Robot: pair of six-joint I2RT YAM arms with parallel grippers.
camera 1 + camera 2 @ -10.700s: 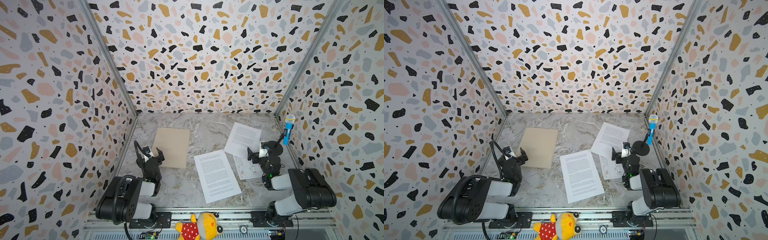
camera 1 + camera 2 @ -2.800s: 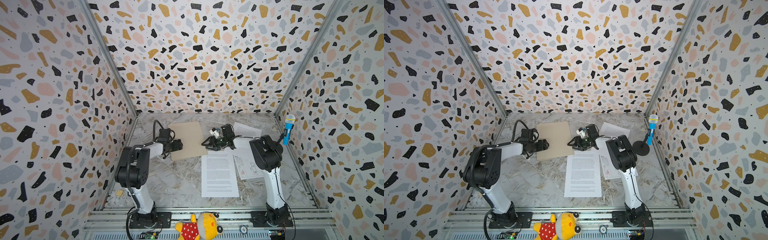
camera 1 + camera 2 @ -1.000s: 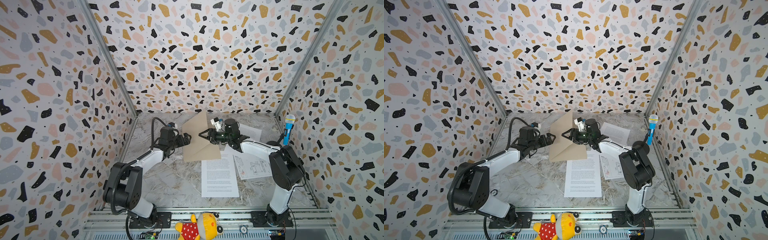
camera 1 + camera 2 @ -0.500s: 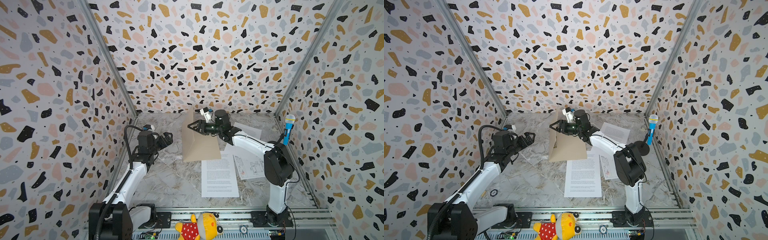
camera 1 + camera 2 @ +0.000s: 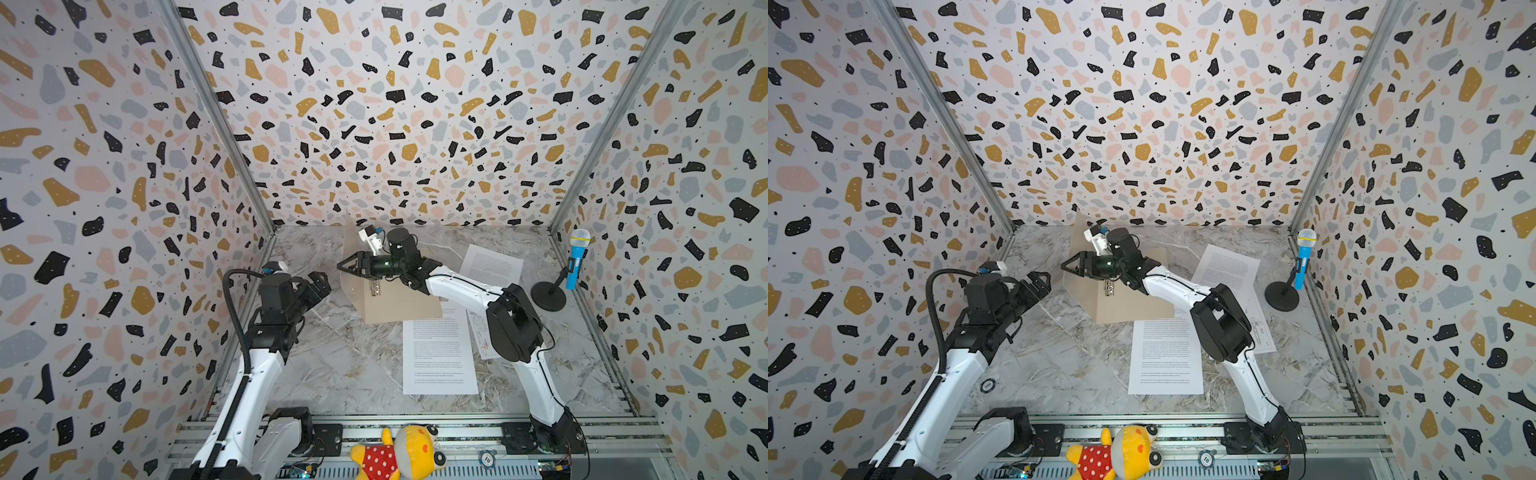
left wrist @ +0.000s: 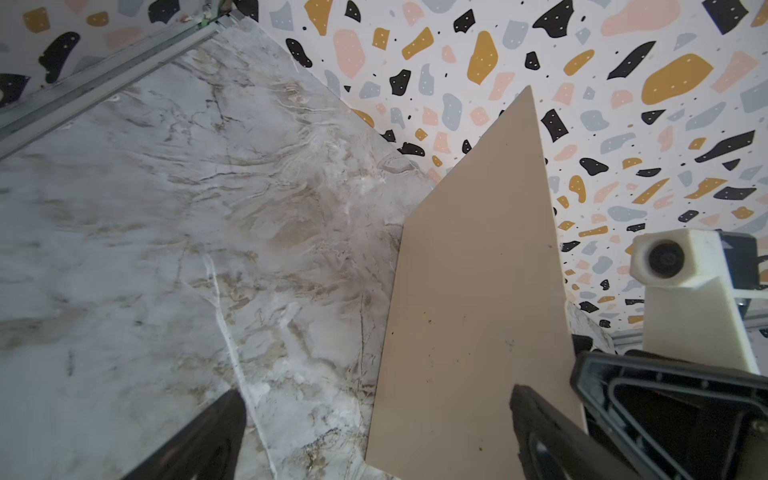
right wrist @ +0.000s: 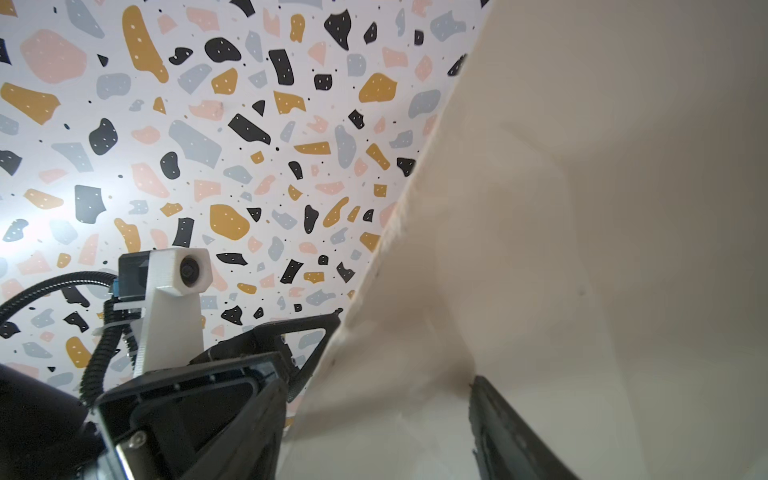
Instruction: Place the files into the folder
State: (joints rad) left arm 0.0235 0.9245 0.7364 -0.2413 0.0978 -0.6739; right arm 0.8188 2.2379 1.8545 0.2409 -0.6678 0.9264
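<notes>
Terrazzo-patterned walls box in a marbled surface (image 5: 332, 374). Toward its back the folder (image 5: 401, 307) lies half open, one leaf flat and its cover (image 5: 352, 243) standing nearly upright, with a metal clip (image 5: 376, 286) showing at the spine. The right claw (image 5: 345, 267) has its jaws apart with the cover's edge between them, not clamped on it as far as we can see. The left claw (image 5: 321, 284) hangs just beside the cover, jaws wide, holding nothing. The files all lie outside the folder: one printed sheet (image 5: 440, 353) touching its near edge, a second (image 5: 492, 266) off to the right, and a diagram sheet (image 5: 482, 338) partly under the right arm. We judge the folder light yet stiff enough to tip by one edge, though the cover may fall shut again. The sheets look thin and limp and lie flat on a smooth top, so we would slide one until a corner comes free and pinch it there. Compared with a second ago, the left claw has drawn back from the cover, the right claw has swung farther left, and the cover stands steeper.
</notes>
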